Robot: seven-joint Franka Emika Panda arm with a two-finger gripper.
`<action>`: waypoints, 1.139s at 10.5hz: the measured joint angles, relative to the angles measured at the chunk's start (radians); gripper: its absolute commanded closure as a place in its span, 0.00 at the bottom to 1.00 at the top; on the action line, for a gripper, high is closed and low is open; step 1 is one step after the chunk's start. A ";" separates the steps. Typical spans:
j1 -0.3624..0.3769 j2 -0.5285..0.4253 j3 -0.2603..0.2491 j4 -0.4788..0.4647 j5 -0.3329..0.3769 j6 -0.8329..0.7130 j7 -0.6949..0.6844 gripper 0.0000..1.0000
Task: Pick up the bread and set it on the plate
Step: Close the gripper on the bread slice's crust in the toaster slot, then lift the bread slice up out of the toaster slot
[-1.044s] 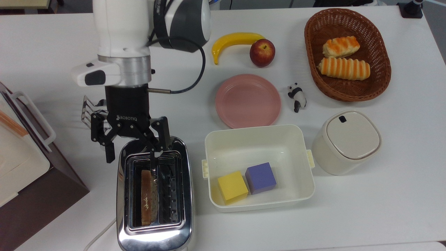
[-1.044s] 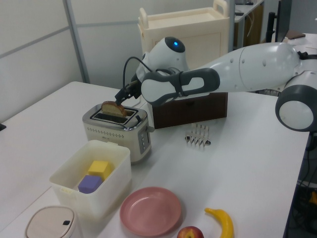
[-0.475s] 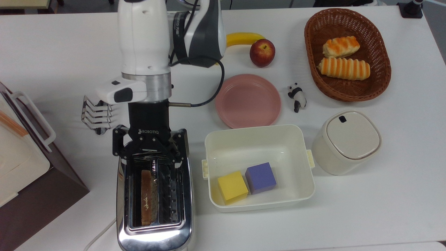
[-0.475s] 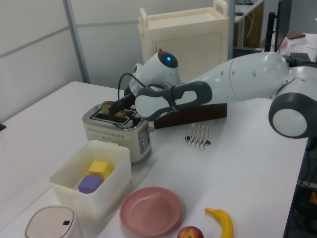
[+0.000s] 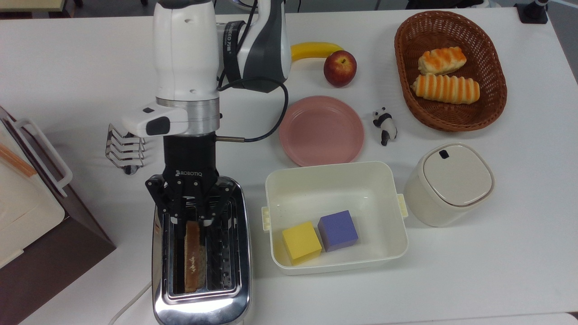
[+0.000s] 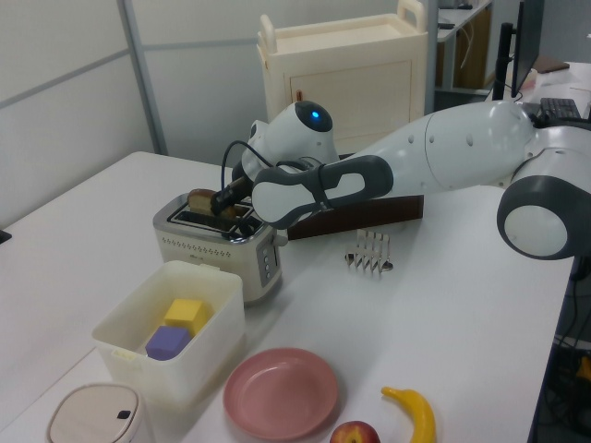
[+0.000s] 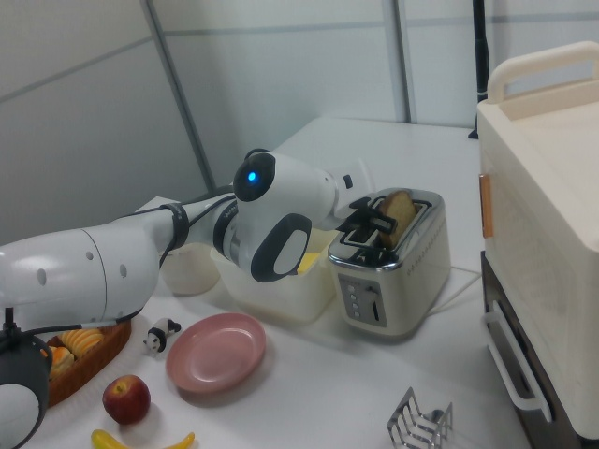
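Between the pincer's (image 5: 193, 220) fingers stood the near end of the bread (image 5: 193, 257), upright in the toaster (image 5: 201, 302), the fingers having narrowed around it from a wider spread, so the lift toward the plate (image 5: 321, 130), well off beside the arm, looked next.

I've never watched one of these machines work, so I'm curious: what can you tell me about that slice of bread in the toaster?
The bread is a thin brown slice, speckled, with a darker crust, seen edge-on in the top view. It stands upright in one slot of the shiny metal toaster, the slot on the top view's left, its rounded top poking above the slot in the right view. The black gripper is at the end of the slice nearest the arm, one finger on either side. Whether they press it yet is unclear.
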 measured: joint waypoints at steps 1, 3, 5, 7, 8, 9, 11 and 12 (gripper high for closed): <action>-0.005 0.000 -0.001 0.000 0.000 0.000 0.000 0.89; -0.005 0.000 0.000 0.001 0.000 0.000 0.000 0.89; -0.006 -0.002 0.000 0.003 0.010 0.000 0.000 0.89; -0.008 -0.007 0.000 0.011 0.048 0.000 0.000 0.89; -0.010 -0.014 -0.001 0.015 0.075 0.000 0.000 0.89; -0.016 -0.025 -0.002 0.018 0.099 0.000 0.000 0.89; -0.030 -0.047 -0.002 0.020 0.134 0.000 0.000 0.89; -0.033 -0.056 -0.002 0.020 0.141 0.000 0.000 0.89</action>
